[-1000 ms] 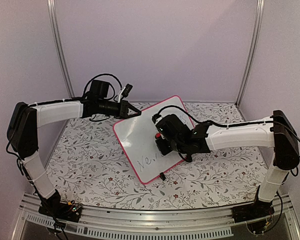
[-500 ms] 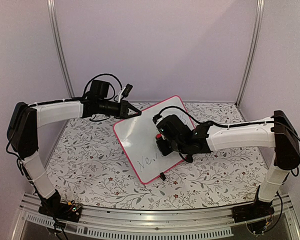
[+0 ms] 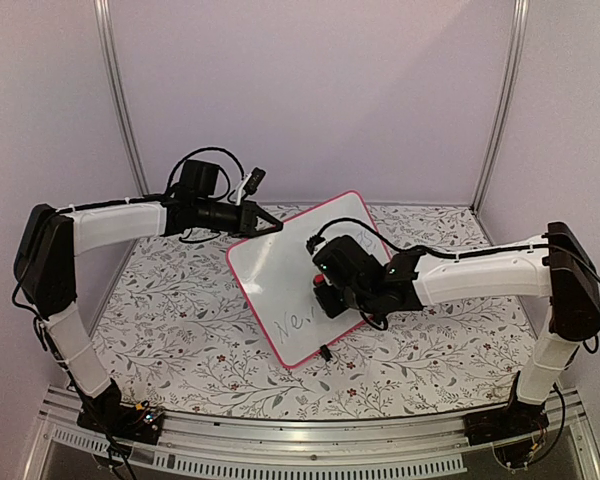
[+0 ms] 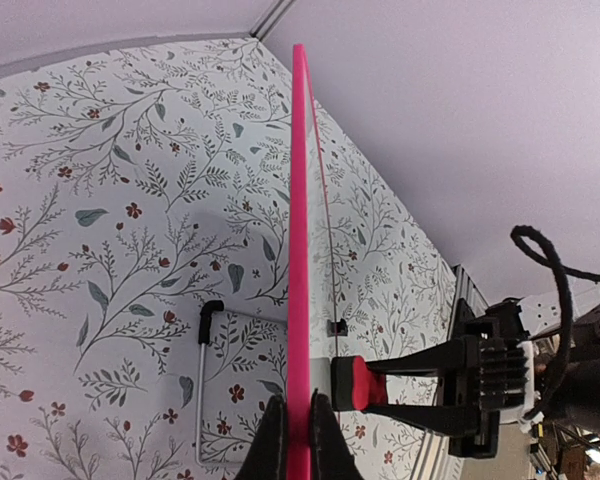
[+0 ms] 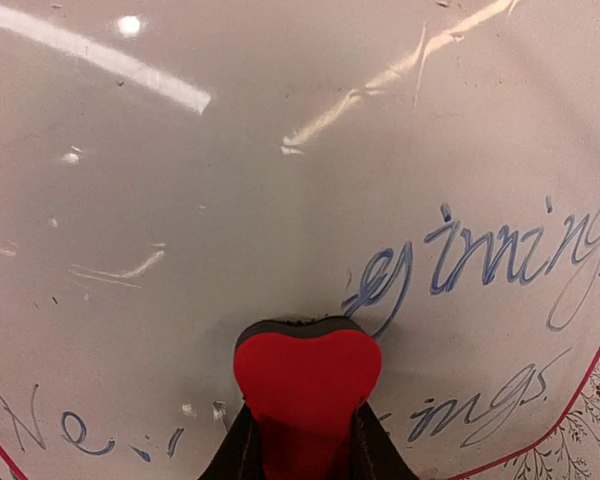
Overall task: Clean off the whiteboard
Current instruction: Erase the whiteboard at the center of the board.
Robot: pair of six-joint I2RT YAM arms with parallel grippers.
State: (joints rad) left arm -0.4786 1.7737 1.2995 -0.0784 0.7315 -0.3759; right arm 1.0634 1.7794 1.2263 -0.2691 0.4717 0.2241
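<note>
The flowered desk (image 3: 170, 320) carries the whiteboard (image 3: 270, 285) at its middle. The board leans with its far edge raised and one corner pointing near.

The left pincer (image 4: 298, 428) is pinched on the board's pink rim at the far-left edge and steadies it. The right pincer (image 5: 302, 445) is clamped on a red eraser (image 5: 305, 375), whose dark felt lies against the board's face. The right arm is therefore the one placed to wipe.

The coming stroke turns on where the ink lies from the eraser. Blue script (image 5: 500, 250) starts just right of the felt and runs on toward the right rim. A second line sits below it, and "Ne" stands at the lower left of the wrist view. From above, that word is near-left of the right pincer (image 3: 325, 295), close to the near corner. The lines run from near-left to far-right, so a sweep along that axis looks apt.

The far and left part of the board is bare white, with faint smears and glare.
</note>
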